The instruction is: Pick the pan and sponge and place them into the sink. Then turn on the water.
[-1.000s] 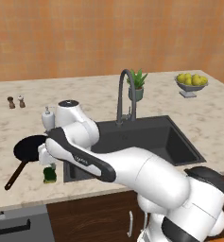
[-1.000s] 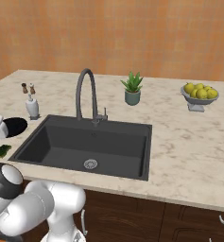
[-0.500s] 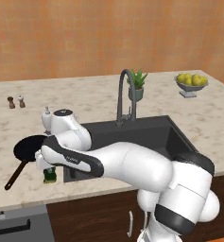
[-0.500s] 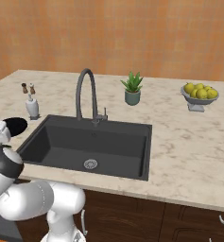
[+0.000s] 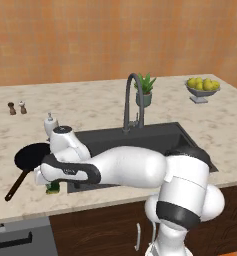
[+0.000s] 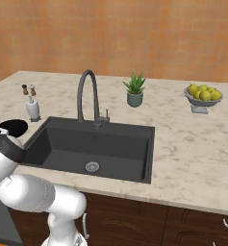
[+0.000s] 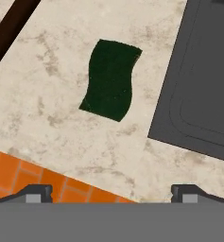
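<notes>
While the hand [image 7: 111, 191] hangs wide open and empty above it, the dark green, wavy-edged sponge [image 7: 109, 79] lies flat near the tabletop's [image 7: 47, 118] front edge, beside the sink [image 7: 203, 80]; no writing shows.

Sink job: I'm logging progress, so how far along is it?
Nothing is done yet: the sink holds neither item. The pan lies on the counter left of the basin, and the sponge lies beside it near the counter's front edge. In hand: the open gripper hovers above the sponge. Left: both placements, then the faucet.
</notes>
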